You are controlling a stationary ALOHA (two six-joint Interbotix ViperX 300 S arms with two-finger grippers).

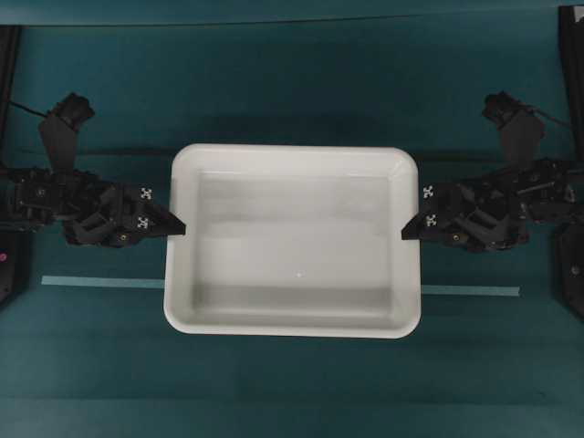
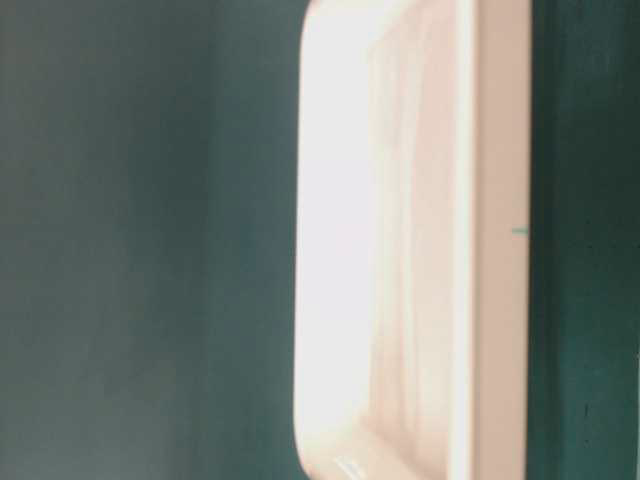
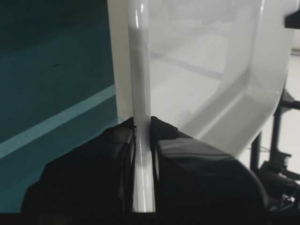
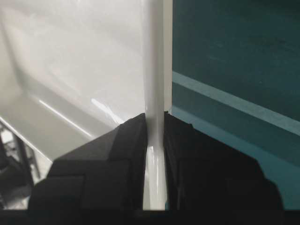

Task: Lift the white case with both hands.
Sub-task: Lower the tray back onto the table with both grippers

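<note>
The white case (image 1: 292, 242) is gripped at both short sides: the left end effector (image 1: 179, 228) is pinched on its left rim, the right end effector (image 1: 407, 232) on its right rim. From the wrist views the case is judged raised off the teal surface (image 1: 292, 392). Only holding it level remains.

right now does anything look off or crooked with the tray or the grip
Nothing stands out. The white case sits square and looks undamaged and empty, with the left claw and right claw each pinched on the rim of opposite short sides.
</note>
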